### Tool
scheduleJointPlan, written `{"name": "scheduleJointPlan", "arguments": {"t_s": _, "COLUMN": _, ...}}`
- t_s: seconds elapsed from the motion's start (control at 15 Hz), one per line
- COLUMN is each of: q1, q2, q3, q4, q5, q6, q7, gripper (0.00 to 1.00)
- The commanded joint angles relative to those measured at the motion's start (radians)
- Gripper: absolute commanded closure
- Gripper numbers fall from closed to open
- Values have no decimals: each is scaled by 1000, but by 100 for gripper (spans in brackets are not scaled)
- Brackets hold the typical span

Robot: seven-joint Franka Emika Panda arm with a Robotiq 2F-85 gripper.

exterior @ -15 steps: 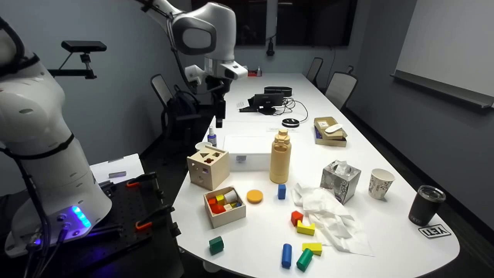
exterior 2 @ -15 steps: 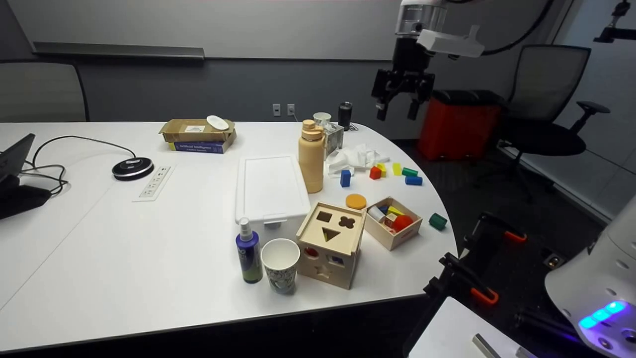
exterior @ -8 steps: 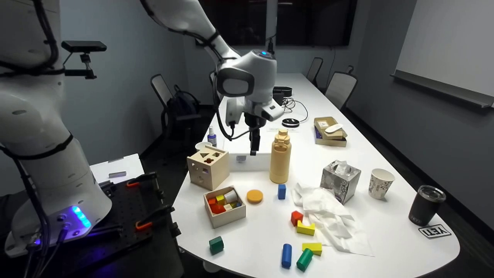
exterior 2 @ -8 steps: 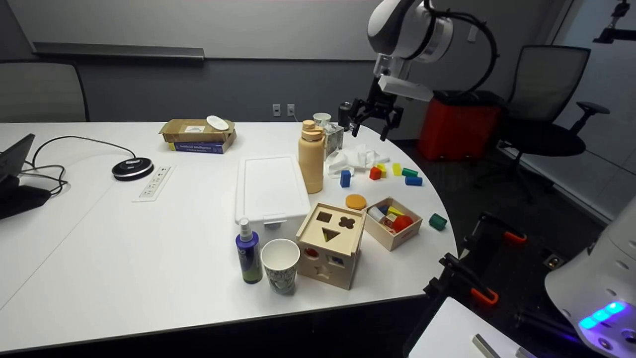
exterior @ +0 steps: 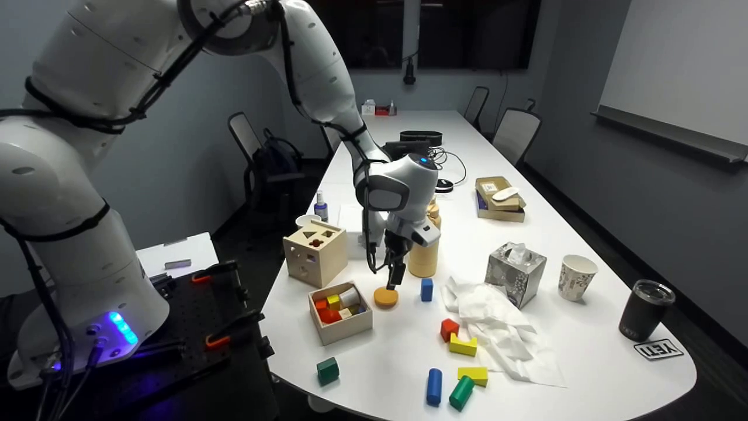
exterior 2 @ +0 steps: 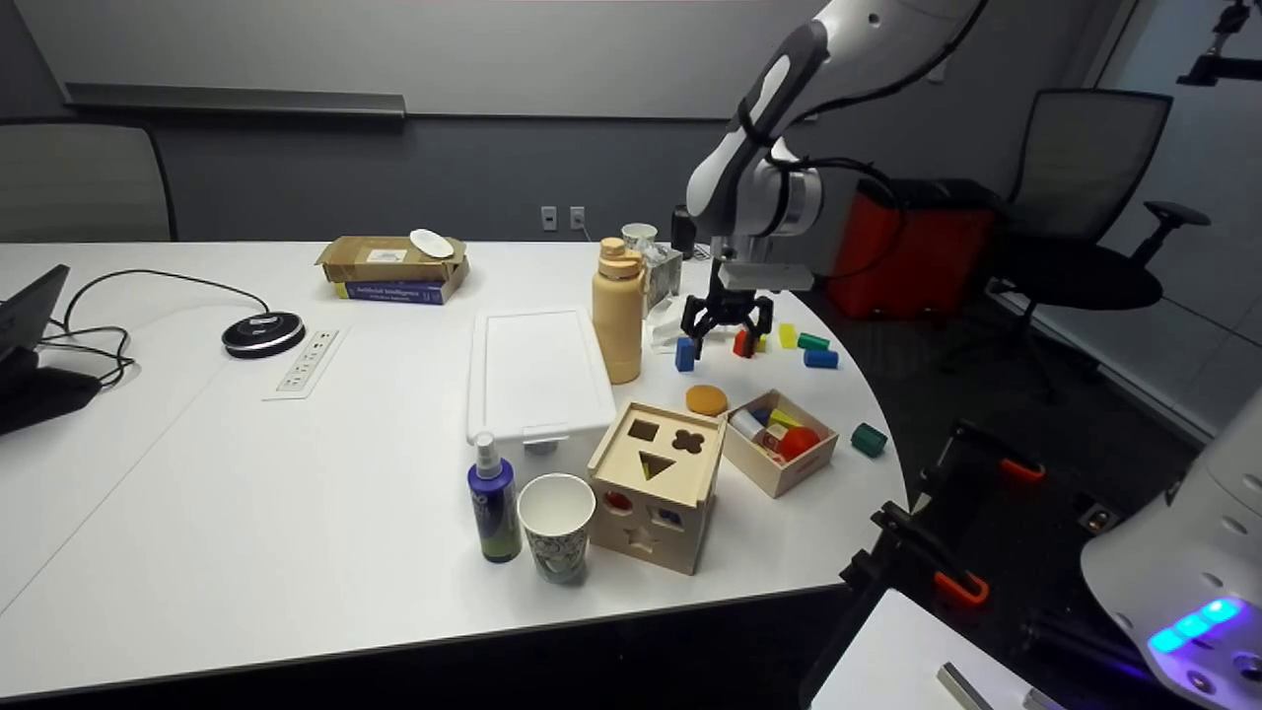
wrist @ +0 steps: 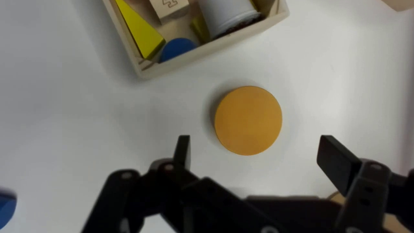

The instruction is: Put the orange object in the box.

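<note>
Wide ext. views share table (exterior 2: pixel 325 513), wrist view close overhead

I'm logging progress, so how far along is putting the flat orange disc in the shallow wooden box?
Done: the black gripper is near the disc. In hand: nothing, its jaws apart. Left: grasping and placing, as the disc lies on the white table outside the box.

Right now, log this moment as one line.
end effector: open, empty | orange disc: on table, outside shallow wooden box | placement: pending
</note>
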Motion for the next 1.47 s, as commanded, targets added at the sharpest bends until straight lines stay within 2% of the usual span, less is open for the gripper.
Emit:
{"name": "scheduleJointPlan", "arguments": {"t_s": 0.0, "q1": -3, "q2": 109, "q3": 4, "q4": 96, "q5": -45, "q6": 27, "q7": 56, "gripper": 0}}
{"name": "scheduleJointPlan", "arguments": {"t_s": 0.4, "q1": 18, "q2": 197, "q3": 8, "q4": 168, "q5": -82, "q6": 34, "q7": 98, "gripper": 0}}
{"name": "scheduleJointPlan", "arguments": {"t_s": 0.87, "q1": 58, "q2": 238, "q3": 10, "q4": 163, "q5": -105, "q6": 49, "q7": 101, "gripper": 0}}
{"name": "scheduleJointPlan", "arguments": {"t_s": 0.93, "q1": 66, "q2": 245, "q3": 6, "q4": 165, "q5": -110, "q6": 52, "q7": 102, "gripper": 2}}
{"name": "scheduleJointPlan", "arguments": {"t_s": 1.0, "q1": 75, "q2": 249, "q3": -1, "q4": 162, "q5": -119, "q6": 62, "q7": 102, "gripper": 26}}
{"name": "scheduleJointPlan", "arguments": {"t_s": 1.07, "q1": 80, "q2": 254, "q3": -2, "q4": 164, "q5": -128, "q6": 65, "q7": 102, "gripper": 27}}
{"name": "scheduleJointPlan", "arguments": {"t_s": 1.27, "q1": 91, "q2": 255, "q3": -8, "q4": 163, "q5": -152, "q6": 85, "q7": 115, "gripper": 46}}
{"name": "scheduleJointPlan", "arguments": {"t_s": 1.4, "q1": 92, "q2": 254, "q3": -6, "q4": 165, "q5": -163, "q6": 86, "q7": 114, "gripper": 46}}
